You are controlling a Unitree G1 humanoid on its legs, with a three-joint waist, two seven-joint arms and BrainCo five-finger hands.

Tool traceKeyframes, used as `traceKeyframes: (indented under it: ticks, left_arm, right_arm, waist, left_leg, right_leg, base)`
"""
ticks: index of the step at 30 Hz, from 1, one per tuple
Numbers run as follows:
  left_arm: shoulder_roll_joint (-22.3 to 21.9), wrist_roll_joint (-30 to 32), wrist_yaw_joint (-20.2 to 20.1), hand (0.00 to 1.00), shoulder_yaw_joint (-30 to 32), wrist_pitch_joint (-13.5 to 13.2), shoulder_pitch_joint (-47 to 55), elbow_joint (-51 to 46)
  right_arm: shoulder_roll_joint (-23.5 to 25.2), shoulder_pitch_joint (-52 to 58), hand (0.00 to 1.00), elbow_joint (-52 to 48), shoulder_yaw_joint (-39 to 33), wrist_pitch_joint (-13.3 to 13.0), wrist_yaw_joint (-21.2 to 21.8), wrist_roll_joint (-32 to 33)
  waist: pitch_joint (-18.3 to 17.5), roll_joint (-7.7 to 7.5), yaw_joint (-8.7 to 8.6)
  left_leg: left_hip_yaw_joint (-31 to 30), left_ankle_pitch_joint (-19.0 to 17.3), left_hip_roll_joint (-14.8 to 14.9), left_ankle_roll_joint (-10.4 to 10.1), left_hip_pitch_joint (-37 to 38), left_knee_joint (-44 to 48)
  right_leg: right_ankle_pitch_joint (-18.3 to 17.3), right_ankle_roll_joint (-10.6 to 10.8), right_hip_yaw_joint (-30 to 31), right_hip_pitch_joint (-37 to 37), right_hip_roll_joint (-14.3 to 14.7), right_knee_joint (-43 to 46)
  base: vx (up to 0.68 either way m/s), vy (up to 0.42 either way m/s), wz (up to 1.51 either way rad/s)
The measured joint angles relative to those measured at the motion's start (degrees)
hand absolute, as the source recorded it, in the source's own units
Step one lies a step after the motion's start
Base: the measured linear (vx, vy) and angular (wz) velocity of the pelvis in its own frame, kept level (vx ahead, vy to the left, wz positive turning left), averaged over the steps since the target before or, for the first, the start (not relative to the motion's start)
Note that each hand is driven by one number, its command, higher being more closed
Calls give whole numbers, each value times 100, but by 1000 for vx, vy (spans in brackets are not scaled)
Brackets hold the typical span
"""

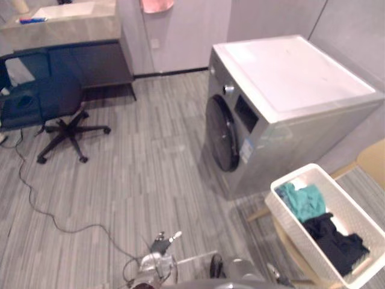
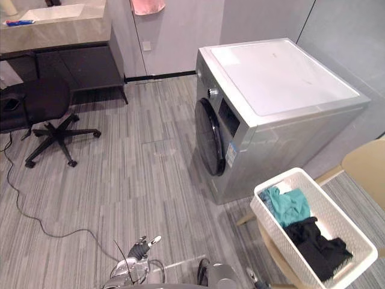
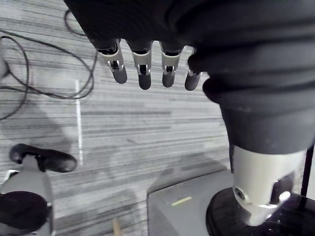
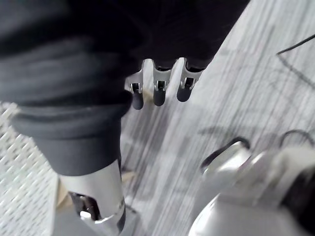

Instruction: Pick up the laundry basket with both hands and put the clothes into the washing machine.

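A white laundry basket (image 1: pixel 283 218) stands on a low round wooden stand at the lower right, with a teal garment (image 1: pixel 302 200) and black clothes (image 1: pixel 335 241) inside. Just behind it is the silver washing machine (image 1: pixel 301 81), whose dark round door (image 1: pixel 221 133) is shut and faces left. My left hand (image 3: pixel 143 69) hangs over the striped floor with straight fingers and holds nothing. Beside the basket's white lattice wall (image 4: pixel 15 196), my right hand (image 4: pixel 158 88) hangs with straight fingers, also holding nothing. Neither hand touches the basket.
A dark office chair (image 1: pixel 42 102) on castors stands at the far left, in front of a stone counter with a sink (image 1: pixel 66 21). A pink cloth (image 1: pixel 156 5) hangs on the back wall. A pale wooden seat (image 1: pixel 373 159) sits at the right edge.
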Motion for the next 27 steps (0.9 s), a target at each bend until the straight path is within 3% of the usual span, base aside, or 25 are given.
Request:
traceKeyframes:
  ticks: [1,2,3,5,6,8,9,10,11,12,13,14,15,16,17,19,20,22,24,27]
  left_arm:
    - [-2,1,-2,0,-11,-8,79,-149]
    - [9,0,-3,0,-50,-12,136,-289]
    - [24,0,1,0,-80,-25,190,-366]
    - [94,-60,14,0,-188,-69,293,-397]
    - [152,-133,32,0,-176,-76,339,-398]
    - [246,-154,86,0,-175,-127,352,-372]
    - [311,-149,149,0,-170,-146,366,-346]
    - [358,-146,183,0,-146,-175,424,-328]
    - [373,-145,201,0,-111,-195,448,-288]
    - [407,-143,274,0,-114,-227,467,-215]
    - [416,-141,303,0,-123,-225,465,-37]
    - [385,-133,317,0,-148,-222,469,65]
    - [372,-126,332,0,-184,-214,492,199]
    - [473,-121,370,0,-192,-218,512,208]
    - [643,-109,370,0,-229,-220,485,207]
    - [899,-82,368,0,-400,-218,438,211]
    - [910,-81,365,0,-471,-217,447,207]
    - [915,-70,363,0,-646,-219,445,203]
    - [890,32,364,0,-850,-218,438,214]
    - [868,110,359,0,-1032,-226,295,190]
  right_arm:
    - [-14,-77,0,-67,184,-23,1,3]
    - [-15,-193,0,-104,281,-30,0,5]
    - [-15,-274,0,-103,377,-31,-12,15]
    - [-19,-529,0,-112,594,-53,-76,53]
    - [5,-718,0,-110,601,-52,-126,56]
    - [33,-840,0,-106,605,-58,-143,69]
    - [61,-882,0,-115,679,-68,-154,38]
    - [39,-885,0,-136,866,-96,-162,17]
    - [19,-880,0,-170,934,-107,-165,-17]
    - [-67,-896,0,-193,1142,-145,-192,-61]
    - [-222,-899,0,-191,1382,-167,-244,-169]
    - [-334,-880,0,-192,1475,-171,-262,-215]
    - [-447,-860,0,-185,1512,-163,-278,-244]
    - [-416,-842,0,-206,1603,-165,-283,-271]
    - [-327,-765,0,-341,1727,-163,-282,-297]
    - [-122,-637,0,-741,1779,-169,-268,-303]
    - [-115,-579,0,-1009,1830,-194,-257,-303]
    - [-157,-530,0,-1328,1992,-264,-227,-390]
    - [-295,-532,0,-1650,2233,-284,-215,-542]
    - [-342,-423,0,-1819,2491,-260,-124,-814]
  waist:
    - [-3,14,34]
    - [8,9,100]
    - [14,9,132]
    - [38,26,259]
    - [56,15,291]
    - [108,-34,323]
    - [111,-52,387]
    - [103,-62,399]
    - [96,-65,401]
    - [87,-51,441]
    - [31,56,460]
    - [-12,194,444]
    - [-36,294,422]
    - [-103,122,389]
    - [-167,-89,341]
    - [-242,-268,332]
    - [-263,-285,328]
    - [-268,-281,327]
    - [-405,-177,329]
    - [-411,-8,294]
  left_leg:
    - [89,281,35,-348,-430,1221]
    - [397,353,107,-304,-710,2039]
    - [599,338,169,-269,-808,2260]
    - [1257,42,384,265,-1175,2309]
    - [1615,-127,463,548,-1329,1781]
    - [1876,-213,482,696,-1352,681]
    - [1830,-189,491,722,-1316,-442]
    - [1498,-68,479,826,-1289,-1474]
    - [1214,47,447,843,-1288,-1912]
    - [645,227,432,781,-1269,-2550]
    - [302,305,476,674,-1301,-2762]
    - [299,314,523,685,-1324,-2741]
    - [249,943,517,417,-1328,-2593]
    - [469,950,354,182,-1273,-2403]
    - [582,965,210,228,-1165,-2564]
    - [820,1171,54,393,-883,-3102]
    - [957,1252,5,491,-666,-3417]
    - [1166,1326,-75,576,-439,-3741]
    - [1333,1437,-246,638,-402,-4040]
    - [1321,1684,-241,630,-399,-4434]
  right_leg:
    - [-2,-5,75,442,78,-280]
    - [-2,-5,289,837,124,-531]
    - [-2,-5,430,1004,133,-639]
    - [-2,-5,910,1457,83,-951]
    - [-2,-4,1144,1637,-35,-1029]
    - [-2,2,1449,1785,-245,-982]
    - [-29,79,1693,1811,-392,-860]
    - [-142,290,1902,1785,-535,-760]
    - [-238,432,2024,1785,-601,-744]
    - [-505,640,2288,1743,-700,-721]
    - [-810,882,2567,1705,-727,-700]
    - [-900,988,2677,1705,-697,-685]
    - [-969,1097,2893,1718,-715,-625]
    - [-948,1097,3088,1731,-941,-475]
    - [-796,1094,3163,1533,-1069,-264]
    - [-232,1160,3408,1198,-1151,23]
    - [-28,1235,3579,1113,-1156,95]
    - [-48,1266,3679,1009,-1106,-124]
    - [137,1355,3617,840,-1179,-304]
    - [209,1389,3562,743,-1171,-421]
  base:
    - [608,-148,-34]
    - [488,-111,-44]
    - [377,-44,-77]
    - [342,21,-94]
    - [321,114,-92]
    - [319,165,-94]
    - [312,233,-122]
    - [295,262,-128]
    - [298,339,-138]
    - [390,546,-147]
    - [415,602,-142]
    - [361,570,-117]
    - [294,511,-93]
    - [279,493,-82]
    - [326,544,-54]
    - [311,446,-33]
    - [244,310,-33]
    - [152,143,-40]
    - [84,95,-37]
    - [43,-63,-1]
